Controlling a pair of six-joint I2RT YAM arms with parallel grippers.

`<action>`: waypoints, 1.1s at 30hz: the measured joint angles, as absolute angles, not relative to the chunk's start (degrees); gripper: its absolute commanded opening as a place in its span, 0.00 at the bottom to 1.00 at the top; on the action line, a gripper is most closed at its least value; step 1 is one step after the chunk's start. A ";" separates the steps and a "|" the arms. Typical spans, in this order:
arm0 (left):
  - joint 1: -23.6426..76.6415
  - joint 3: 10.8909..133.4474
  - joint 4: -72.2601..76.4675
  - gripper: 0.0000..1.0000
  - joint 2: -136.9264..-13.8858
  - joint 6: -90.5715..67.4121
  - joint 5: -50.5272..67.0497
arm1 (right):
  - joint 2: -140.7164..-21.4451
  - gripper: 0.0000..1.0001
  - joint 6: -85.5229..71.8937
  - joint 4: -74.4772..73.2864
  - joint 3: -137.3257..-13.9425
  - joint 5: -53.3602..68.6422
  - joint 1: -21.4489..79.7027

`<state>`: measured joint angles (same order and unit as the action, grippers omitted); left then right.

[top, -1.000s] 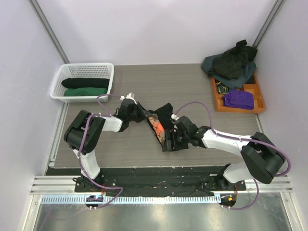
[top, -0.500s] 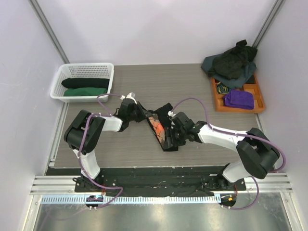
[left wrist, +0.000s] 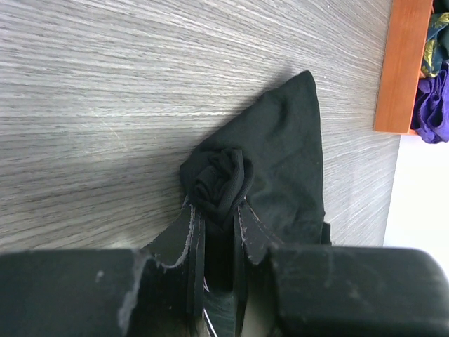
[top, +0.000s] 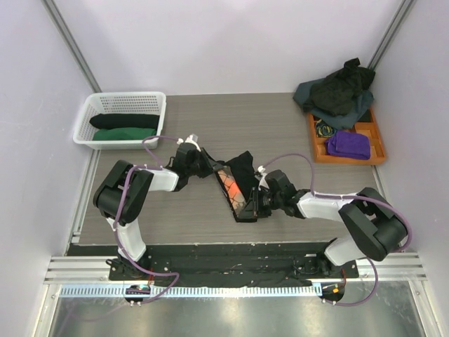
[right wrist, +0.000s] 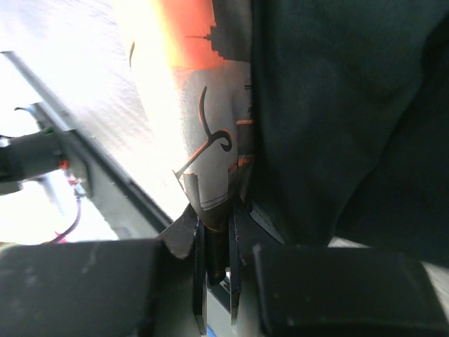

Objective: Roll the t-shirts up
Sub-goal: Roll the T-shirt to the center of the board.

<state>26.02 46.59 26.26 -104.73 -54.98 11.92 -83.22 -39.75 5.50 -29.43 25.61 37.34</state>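
Note:
A black t-shirt (top: 237, 188) with an orange print lies crumpled mid-table, stretched between both grippers. My left gripper (top: 204, 166) is shut on its far-left end; in the left wrist view that bunched black cloth (left wrist: 223, 177) bulges out between the closed fingertips of the left gripper (left wrist: 217, 212). My right gripper (top: 259, 204) is shut on the shirt's near-right edge; in the right wrist view the printed cloth (right wrist: 210, 105) runs down into the narrow gap of the right gripper (right wrist: 217, 219). More t-shirts (top: 337, 91), dark and grey-blue, are heaped at the back right.
A white lattice basket (top: 105, 104) at the back left holds a rolled black shirt (top: 125, 121) and a rolled green one (top: 125, 133). An orange tray (top: 379, 154) at the right holds a purple cloth (top: 349, 144). The black base rail runs along the near edge.
My right gripper has closed on the shirt's near-right edge, and its forearm has dropped lower toward the table. The left gripper holds as before.

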 measured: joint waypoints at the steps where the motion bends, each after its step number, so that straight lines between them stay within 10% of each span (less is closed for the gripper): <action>1: 26.04 46.61 26.26 0.00 -104.73 -54.96 12.05 | -83.48 0.02 -40.99 7.88 -28.32 26.85 37.01; 7: 26.13 46.76 26.37 0.00 -105.43 -54.76 12.73 | -89.62 0.08 -47.44 22.00 -24.49 35.68 35.00; 11: 26.13 46.98 26.61 0.00 -106.00 -54.76 13.37 | -89.60 0.34 -47.79 22.17 -24.36 36.25 35.00; 20: 26.11 47.62 25.69 0.00 -106.02 -53.47 13.47 | -74.94 0.59 -37.41 -9.91 -33.17 22.61 35.55; 23: 26.09 47.66 25.43 0.00 -106.02 -53.32 13.47 | -70.30 0.56 -34.00 -19.16 -38.48 15.84 36.67; 29: 26.06 47.68 24.95 0.00 -105.91 -53.08 13.47 | -68.12 0.01 -29.41 -27.57 -49.23 4.47 45.71; 33: 26.06 47.68 24.40 0.00 -105.65 -52.69 13.45 | -71.16 0.01 -28.60 -27.88 -52.80 3.88 47.62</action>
<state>26.06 47.68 24.40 -105.65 -52.69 13.45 -71.16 -28.60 -27.88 -52.80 3.88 47.62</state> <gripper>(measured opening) 0.158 0.029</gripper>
